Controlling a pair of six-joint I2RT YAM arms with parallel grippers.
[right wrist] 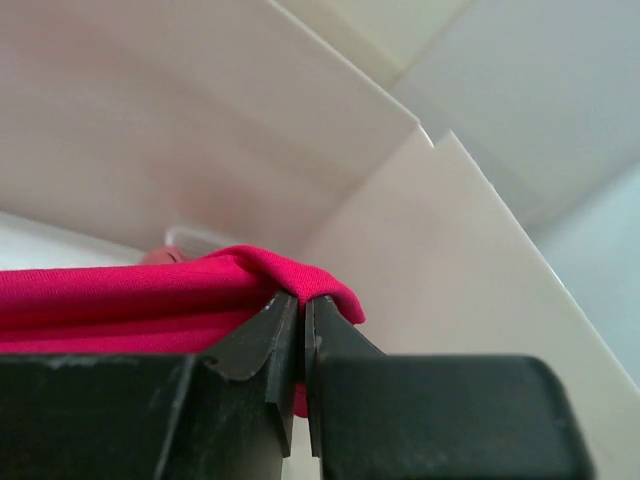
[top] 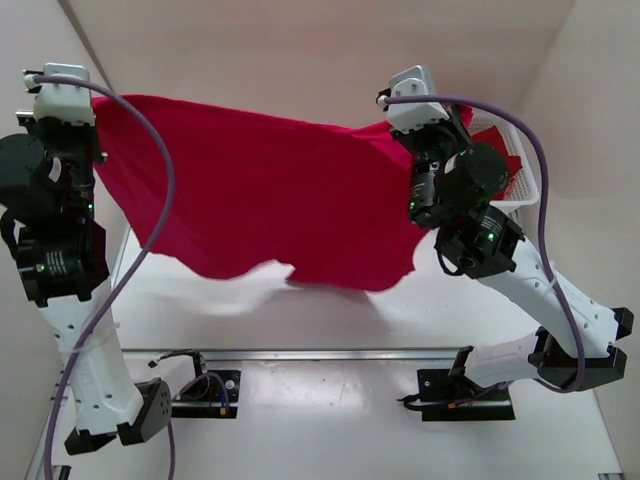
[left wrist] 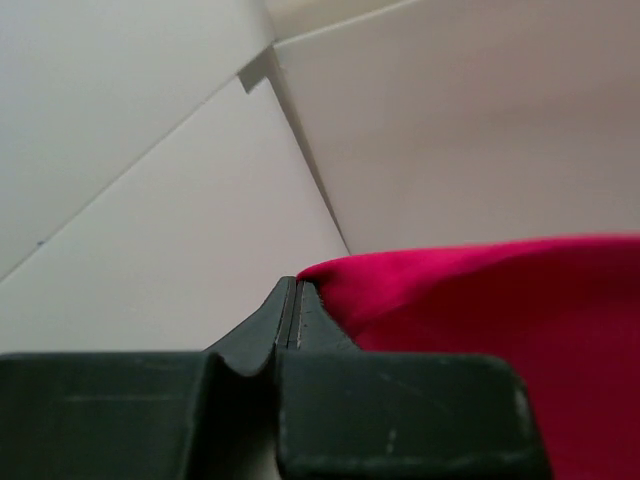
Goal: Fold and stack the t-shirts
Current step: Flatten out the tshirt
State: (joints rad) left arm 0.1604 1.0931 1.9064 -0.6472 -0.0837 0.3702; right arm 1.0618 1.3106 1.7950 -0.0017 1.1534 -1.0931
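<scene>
Left gripper [left wrist: 291,300] and right gripper [right wrist: 301,312] clamp red t-shirt [top: 260,190] aloft.

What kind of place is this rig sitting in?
Probably a lab data-collection cell: plain white panels wall in the white table, left arm and right arm are bolted at its near edge, and a pinkish-red t-shirt hangs between them beside a mesh basket.

t-shirt [top: 260,190]: pinkish-red | stretched wide aloft | second red shirt [top: 500,150] perhaps far-right
</scene>
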